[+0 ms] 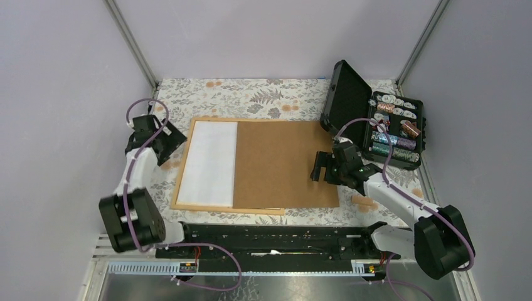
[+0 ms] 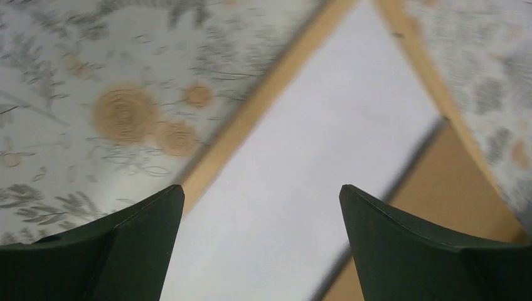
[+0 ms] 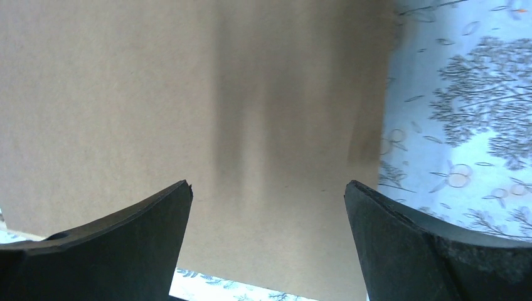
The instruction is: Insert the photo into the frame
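Observation:
The frame (image 1: 179,170), thin light wood, lies flat mid-table; one corner shows in the left wrist view (image 2: 263,100). A plain white sheet (image 1: 210,163) (image 2: 326,144) fills its left part. A brown backing board (image 1: 282,163) (image 3: 188,94) covers the rest and overhangs the frame's right side. The photo is hidden; no sunset print shows. My left gripper (image 1: 170,141) (image 2: 262,194) hovers open just left of the frame. Over the board's right edge my right gripper (image 1: 318,168) (image 3: 268,188) is open too. Neither holds anything.
A black hard case (image 1: 383,119) stands open at the back right, with stacks of poker chips inside. A floral cloth (image 1: 251,97) covers the table. A small tan piece (image 1: 364,202) lies near the right arm. Grey walls close in on three sides.

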Controlling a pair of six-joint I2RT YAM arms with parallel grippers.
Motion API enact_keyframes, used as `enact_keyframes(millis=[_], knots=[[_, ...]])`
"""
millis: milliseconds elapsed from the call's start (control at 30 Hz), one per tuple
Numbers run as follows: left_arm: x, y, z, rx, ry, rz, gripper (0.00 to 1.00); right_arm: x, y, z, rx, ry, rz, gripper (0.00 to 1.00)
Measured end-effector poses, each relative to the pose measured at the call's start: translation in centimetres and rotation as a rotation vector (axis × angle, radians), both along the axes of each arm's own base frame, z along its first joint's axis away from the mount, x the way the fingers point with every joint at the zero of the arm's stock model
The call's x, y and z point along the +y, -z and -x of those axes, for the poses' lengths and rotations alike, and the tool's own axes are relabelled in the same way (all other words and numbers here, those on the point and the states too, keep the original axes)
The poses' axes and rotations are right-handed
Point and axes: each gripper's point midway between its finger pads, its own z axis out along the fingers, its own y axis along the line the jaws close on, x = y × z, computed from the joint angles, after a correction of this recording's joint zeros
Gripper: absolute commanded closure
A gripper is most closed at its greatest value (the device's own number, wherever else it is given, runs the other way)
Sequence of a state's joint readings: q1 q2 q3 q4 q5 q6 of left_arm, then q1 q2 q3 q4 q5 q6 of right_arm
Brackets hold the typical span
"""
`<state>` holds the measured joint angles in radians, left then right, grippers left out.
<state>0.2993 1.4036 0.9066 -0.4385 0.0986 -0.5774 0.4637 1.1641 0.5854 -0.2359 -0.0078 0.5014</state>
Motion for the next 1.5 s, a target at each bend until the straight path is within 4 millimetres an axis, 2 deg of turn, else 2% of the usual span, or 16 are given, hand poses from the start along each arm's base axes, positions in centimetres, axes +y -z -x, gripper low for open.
enact_keyframes(millis=[67,133,167,233,333,433,533,567,800,867,967,1100,1267,1367,1500], knots=[[-1.6,-3.0,-0.4,-0.096,0.058,-0.023,0.01,-0.9,0.0,-0.3,0.000,0.033,0.010,0.00],[-5.7,-5.3,-1.1,-0.194,0.186,0.011,0.01,-1.7,0.2,-0.5,0.010,0.063,0.019,0.00],[-7.7,-5.4,-1.2,-0.213,0.248,0.039,0.01,-2.0,0.2,-0.6,0.012,0.074,0.019,0.00],[-12.4,-4.4,-0.5,-0.213,0.377,0.107,0.01,-2.7,0.2,-0.9,0.013,0.103,0.019,0.00],[-18.3,-0.6,2.9,-0.111,0.533,0.200,0.01,-4.2,0.6,-1.4,0.019,0.162,0.012,0.00],[-21.2,1.7,6.0,-0.024,0.607,0.246,0.04,-5.2,1.3,-1.5,0.035,0.203,-0.023,0.00],[-22.1,2.4,6.8,-0.006,0.618,0.263,0.04,-5.5,2.2,-1.4,0.044,0.229,-0.079,0.02],[-22.2,2.5,6.8,-0.011,0.615,0.266,0.04,-5.4,2.5,-1.4,0.046,0.234,-0.102,0.06],[-23.2,3.5,6.4,-0.037,0.612,0.333,0.05,-3.7,2.2,-2.7,-0.016,0.205,-0.268,0.21],[-23.8,4.4,6.4,-0.022,0.607,0.373,0.06,-3.1,2.2,-2.9,-0.021,0.188,-0.309,0.29],[-24.5,4.3,6.1,-0.044,0.595,0.438,0.09,-2.5,2.4,-3.1,-0.028,0.162,-0.351,0.42],[-24.3,4.2,5.8,-0.072,0.550,0.479,0.11,-3.0,2.8,-3.4,-0.038,0.173,-0.358,0.52],[-23.4,3.6,5.7,-0.093,0.514,0.443,0.19,-2.6,2.9,-2.6,-0.030,0.160,-0.383,0.67],[-22.4,3.1,5.7,-0.101,0.485,0.419,0.28,-2.1,2.2,-2.0,-0.032,0.150,-0.424,0.73],[-20.5,2.0,5.3,-0.132,0.430,0.404,0.35,-1.0,0.4,-2.0,-0.046,0.142,-0.519,0.75]])
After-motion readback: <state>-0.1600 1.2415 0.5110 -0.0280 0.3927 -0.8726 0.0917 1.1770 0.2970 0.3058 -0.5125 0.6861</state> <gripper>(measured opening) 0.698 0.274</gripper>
